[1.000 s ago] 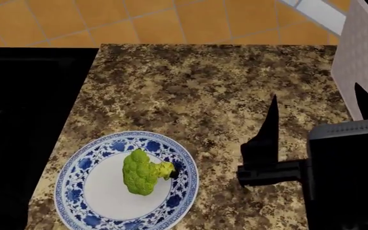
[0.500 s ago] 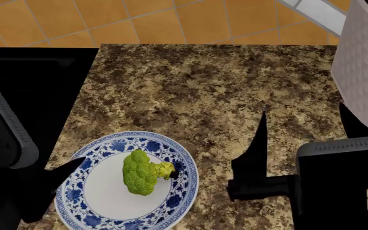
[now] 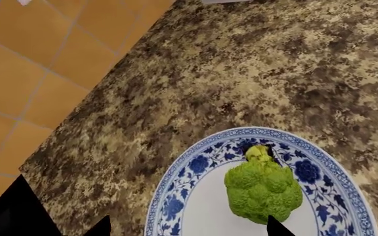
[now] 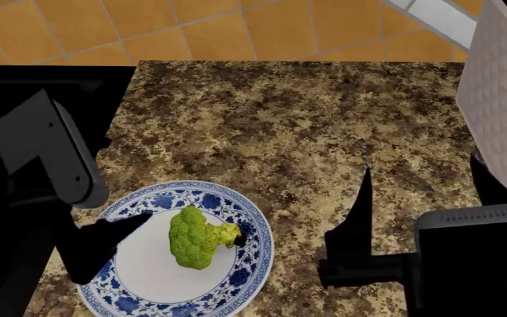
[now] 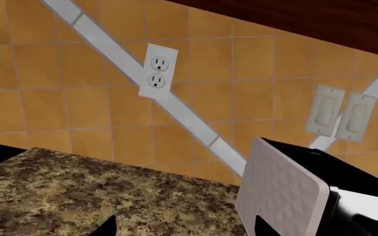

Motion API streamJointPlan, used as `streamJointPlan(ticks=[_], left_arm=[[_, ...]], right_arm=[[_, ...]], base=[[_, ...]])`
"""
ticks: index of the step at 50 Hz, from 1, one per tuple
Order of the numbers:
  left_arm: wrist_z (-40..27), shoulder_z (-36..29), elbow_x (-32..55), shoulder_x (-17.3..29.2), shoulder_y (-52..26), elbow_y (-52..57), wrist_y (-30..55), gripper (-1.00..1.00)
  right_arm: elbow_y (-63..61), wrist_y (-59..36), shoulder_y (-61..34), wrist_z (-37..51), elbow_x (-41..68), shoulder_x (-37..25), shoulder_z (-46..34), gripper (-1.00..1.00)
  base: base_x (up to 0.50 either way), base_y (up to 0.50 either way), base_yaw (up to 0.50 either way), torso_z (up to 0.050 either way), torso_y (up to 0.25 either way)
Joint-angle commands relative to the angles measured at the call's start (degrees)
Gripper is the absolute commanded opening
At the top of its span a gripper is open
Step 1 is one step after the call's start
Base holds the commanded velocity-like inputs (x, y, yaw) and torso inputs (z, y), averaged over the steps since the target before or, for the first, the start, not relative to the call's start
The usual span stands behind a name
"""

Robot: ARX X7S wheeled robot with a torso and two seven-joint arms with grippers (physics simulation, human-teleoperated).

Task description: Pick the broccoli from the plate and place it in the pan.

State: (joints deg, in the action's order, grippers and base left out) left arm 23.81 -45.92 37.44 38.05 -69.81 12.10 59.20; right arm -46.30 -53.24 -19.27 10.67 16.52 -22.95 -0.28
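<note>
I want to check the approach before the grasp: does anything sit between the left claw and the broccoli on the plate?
Nothing visible does. The left claw hangs over the round blue-and-white floral plate's rim, and only bare white plate lies between it and the small bright green broccoli floret. The left wrist view shows it ahead of the right fingertip.

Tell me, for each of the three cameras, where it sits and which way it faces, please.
Head view: on the head, looking down at the countertop; shows the left gripper beside the plate and the right gripper.
Left wrist view: above the plate, facing the broccoli; only dark fingertips show.
Right wrist view: faces the tiled wall and an outlet; fingertips barely show.
Head and left wrist share plate and broccoli.
</note>
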Motion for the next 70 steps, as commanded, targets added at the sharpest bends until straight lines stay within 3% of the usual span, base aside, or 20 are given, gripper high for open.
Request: streamJointPlan(ticks=[1, 10, 28, 44, 60, 70], left_arm=[[2.8, -0.6, -3.8, -5.4, -1.1, -4.1, -2.0, 1.00], [1.3, -0.3, 2.4, -5.2, 1.8, 7.4, 4.4, 1.00], [2.1, -3.4, -4.3, -7.1, 1.8, -7.1, -2.2, 1.00], [3.3, -5.2, -4.7, -8.7, 1.2, -7.7, -3.0, 1.00], [4.9, -6.1, -6.6, -11.5, -0.6, -16.1, -5.6, 1.00], [5.9, -7.4, -5.7, -12.2, -0.5, -13.6, -4.9, 1.00]], right_arm=[[1.5, 1.0, 0.5, -1.7, 0.7, 2.4, 0.7, 1.00], [0.9, 0.4, 0.4, -1.4, 1.3, 2.7, 0.7, 1.00], [0.9, 0.5, 0.8, -1.4, 2.3, 2.4, 1.8, 1.00], [-0.1, -0.5, 1.2, -0.9, 3.2, 2.5, 2.2, 1.00], [-0.6, -1.1, 1.5, -0.4, 4.0, 2.3, 2.8, 1.00], [-1.2, -1.3, 2.3, -0.2, 4.6, 2.4, 3.2, 1.00]], base=[[0.00, 0.00, 0.00, 0.000, 0.000], [0.00, 0.00, 0.00, 0.000, 0.000], [0.00, 0.00, 0.00, 0.000, 0.000], [0.00, 0.00, 0.00, 0.000, 0.000], [0.00, 0.00, 0.00, 0.000, 0.000], [0.00, 0.00, 0.00, 0.000, 0.000]])
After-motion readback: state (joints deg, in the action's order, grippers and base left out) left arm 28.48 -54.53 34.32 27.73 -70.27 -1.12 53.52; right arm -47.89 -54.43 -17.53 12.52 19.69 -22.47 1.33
